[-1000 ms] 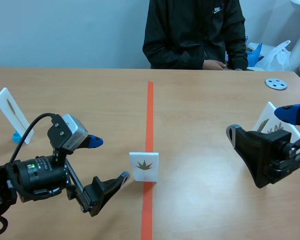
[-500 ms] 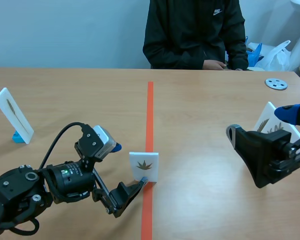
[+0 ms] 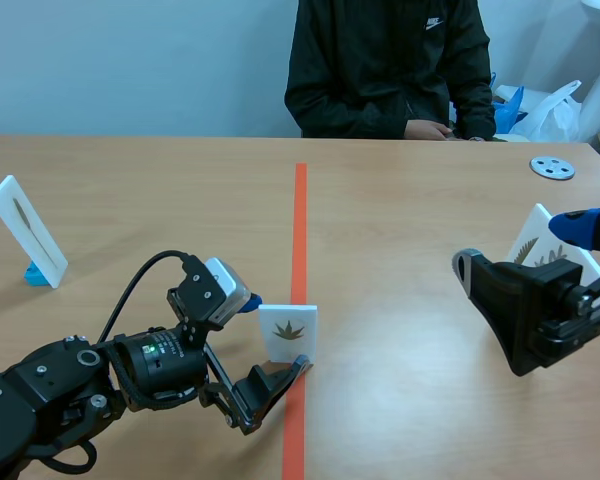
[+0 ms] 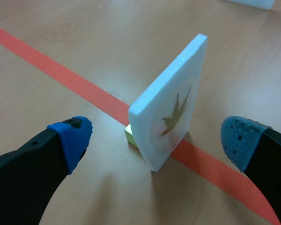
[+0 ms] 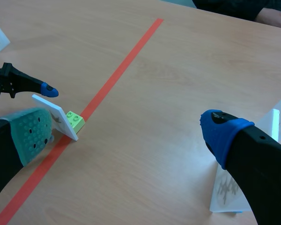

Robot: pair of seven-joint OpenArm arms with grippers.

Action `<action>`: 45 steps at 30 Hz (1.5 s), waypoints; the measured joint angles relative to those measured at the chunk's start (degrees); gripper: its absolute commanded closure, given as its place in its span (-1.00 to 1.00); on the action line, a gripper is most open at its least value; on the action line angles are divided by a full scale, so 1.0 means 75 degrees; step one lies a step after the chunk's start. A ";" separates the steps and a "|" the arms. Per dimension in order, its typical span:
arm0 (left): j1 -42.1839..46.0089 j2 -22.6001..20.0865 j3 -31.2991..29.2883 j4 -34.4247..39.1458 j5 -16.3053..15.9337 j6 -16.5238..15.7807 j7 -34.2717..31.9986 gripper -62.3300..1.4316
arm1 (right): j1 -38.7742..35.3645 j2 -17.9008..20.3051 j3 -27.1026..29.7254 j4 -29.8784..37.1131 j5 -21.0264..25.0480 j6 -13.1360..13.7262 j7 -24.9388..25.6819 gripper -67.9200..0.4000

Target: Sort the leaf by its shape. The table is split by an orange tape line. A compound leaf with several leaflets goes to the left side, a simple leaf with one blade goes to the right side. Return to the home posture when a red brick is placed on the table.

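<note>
A small white card (image 3: 288,335) showing a leaf with several leaflets stands upright on the orange tape line (image 3: 300,220), held up by a green brick (image 4: 129,133) at its foot. My left gripper (image 3: 273,333) is open and straddles this card (image 4: 171,112), with one blue pad on each side and neither touching it. My right gripper (image 3: 525,250) is open and holds nothing, well to the right of the line. In the right wrist view the card (image 5: 56,119) and its green brick (image 5: 75,121) sit ahead of the right gripper (image 5: 126,133).
A white card with a single-blade leaf (image 3: 25,230) stands on a blue base at the far left. White leaf cards (image 3: 540,245) stand behind my right gripper. A grey disc (image 3: 552,167) lies at the back right. A person (image 3: 390,70) sits across the table.
My left arm has moved right and forward to the card on the tape line, and its open fingers now sit on either side of it. The right arm has not moved.
</note>
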 measured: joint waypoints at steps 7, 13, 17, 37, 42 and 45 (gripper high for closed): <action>0.0000 0.0006 0.0096 0.0000 0.0000 -0.0017 -0.0006 -0.28 | 0.0000 0.0000 0.0000 0.0000 0.0000 0.0003 0.0000 -1.00; 0.0003 0.0070 0.0361 0.0000 0.0000 -0.0020 -0.0166 -0.16 | 0.0000 0.0000 0.0000 0.0000 0.0003 0.0003 0.0000 -1.00; 0.0003 0.0087 0.0379 0.0000 -0.0041 -0.0017 -0.0166 -0.16 | 0.0000 0.0000 0.0000 0.0000 0.0003 0.0003 0.0000 -1.00; 0.0003 0.0233 0.0373 0.0003 -0.0085 0.0003 -0.0152 0.85 | 0.0000 0.0000 0.0000 0.0000 0.0003 0.0003 0.0000 -1.00; 0.0163 0.0020 0.0306 0.0644 -0.0087 -0.0020 0.0009 0.85 | 0.0000 0.0000 0.0000 0.0000 0.0003 0.0003 -0.0003 -1.00; 0.0586 -0.0268 -0.0149 0.1751 -0.0283 -0.0023 0.0516 0.85 | 0.0000 0.0003 0.0000 0.0000 0.0000 0.0000 -0.0003 -1.00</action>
